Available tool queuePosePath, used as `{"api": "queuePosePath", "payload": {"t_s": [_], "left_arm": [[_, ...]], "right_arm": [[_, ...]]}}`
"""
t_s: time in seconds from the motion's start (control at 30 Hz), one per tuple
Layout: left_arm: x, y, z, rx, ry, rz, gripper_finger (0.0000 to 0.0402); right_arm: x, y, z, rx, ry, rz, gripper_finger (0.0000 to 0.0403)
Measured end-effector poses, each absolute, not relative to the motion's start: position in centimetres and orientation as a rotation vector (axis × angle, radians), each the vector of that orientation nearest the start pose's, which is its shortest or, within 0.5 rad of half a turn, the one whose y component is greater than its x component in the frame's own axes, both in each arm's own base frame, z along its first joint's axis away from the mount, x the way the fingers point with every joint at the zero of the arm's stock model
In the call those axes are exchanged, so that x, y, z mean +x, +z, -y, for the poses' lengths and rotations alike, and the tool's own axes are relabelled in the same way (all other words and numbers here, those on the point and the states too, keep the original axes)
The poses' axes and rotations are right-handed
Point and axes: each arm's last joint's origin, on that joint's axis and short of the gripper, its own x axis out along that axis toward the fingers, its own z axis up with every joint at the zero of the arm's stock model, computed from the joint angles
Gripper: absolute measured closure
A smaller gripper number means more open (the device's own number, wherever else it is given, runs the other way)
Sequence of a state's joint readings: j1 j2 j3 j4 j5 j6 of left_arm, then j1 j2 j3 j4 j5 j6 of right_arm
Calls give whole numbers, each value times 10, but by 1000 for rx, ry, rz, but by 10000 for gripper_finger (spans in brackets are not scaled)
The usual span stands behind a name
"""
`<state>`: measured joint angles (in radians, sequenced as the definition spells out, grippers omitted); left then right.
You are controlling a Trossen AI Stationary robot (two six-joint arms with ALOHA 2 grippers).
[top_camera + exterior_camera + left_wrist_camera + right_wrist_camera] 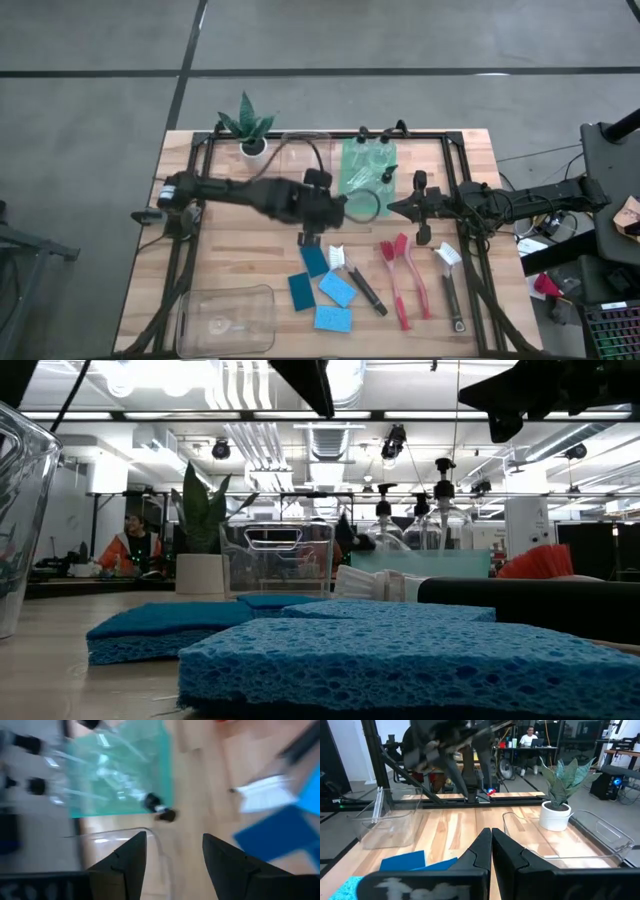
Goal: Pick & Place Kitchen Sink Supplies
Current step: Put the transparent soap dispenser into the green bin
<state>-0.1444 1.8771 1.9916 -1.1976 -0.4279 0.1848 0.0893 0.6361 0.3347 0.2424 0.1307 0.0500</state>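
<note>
left gripper (172, 852), jaws apart and seemingly empty, hovers beside the blue sponges (322, 288).

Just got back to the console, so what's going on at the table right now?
The left end effector is open and empty over the middle of the table, beside the green bin that holds clear bottles. The right end effector is shut and holds nothing, just right of it. Four blue sponges, two red brushes and two black brushes lie on the table's near half. The clear bin at the near left corner looks empty.
</note>
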Motion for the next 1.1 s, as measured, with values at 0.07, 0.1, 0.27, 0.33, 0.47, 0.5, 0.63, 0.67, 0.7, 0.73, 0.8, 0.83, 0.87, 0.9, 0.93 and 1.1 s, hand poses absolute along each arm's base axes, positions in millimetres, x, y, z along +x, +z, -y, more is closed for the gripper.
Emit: {"api": "queuePosePath", "payload": {"t_s": [0.07, 0.1, 0.27, 0.33, 0.47, 0.5, 0.63, 0.67, 0.7, 0.73, 0.8, 0.83, 0.87, 0.9, 0.93, 1.1], "left_arm": [[381, 349, 47, 505, 236, -1059, 213], [382, 343, 47, 493, 253, -1059, 213], [388, 314, 40, 315, 217, -1081, 207], [392, 307, 39, 261, 242, -1052, 203], [402, 297, 40, 222, 241, -945, 198], [405, 293, 40, 210, 249, -917, 196], [404, 274, 35, 118, 357, -905, 195], [404, 270, 33, 91, 377, -898, 195], [404, 267, 32, 54, 399, -889, 195], [404, 264, 32, 15, 422, -882, 195], [404, 255, 34, -49, 446, -861, 195], [403, 250, 36, -73, 451, -851, 195], [402, 244, 37, -101, 457, -849, 195], [401, 238, 38, -128, 467, -852, 195], [400, 233, 38, -153, 475, -853, 195], [397, 212, 36, -240, 510, -806, 195]], "right_arm": [[155, 239, -10, 46, -43, -57, 394], [155, 239, -10, 46, -43, -58, 394], [155, 239, -10, 46, -43, -57, 394], [156, 239, -10, 46, -40, -59, 394], [156, 239, -10, 43, -34, -60, 394], [156, 239, -10, 43, -34, -59, 394], [156, 239, -10, 46, -35, -59, 394], [156, 239, -10, 46, -35, -60, 394], [156, 239, -10, 47, -35, -61, 394], [156, 239, -10, 50, -35, -61, 394], [156, 238, -10, 50, -35, -66, 394], [156, 238, -10, 49, -35, -67, 394], [156, 238, -10, 48, -35, -67, 394], [156, 238, -10, 48, -35, -66, 394], [156, 238, -10, 48, -35, -66, 394], [156, 238, -10, 46, -35, -66, 394]]}}
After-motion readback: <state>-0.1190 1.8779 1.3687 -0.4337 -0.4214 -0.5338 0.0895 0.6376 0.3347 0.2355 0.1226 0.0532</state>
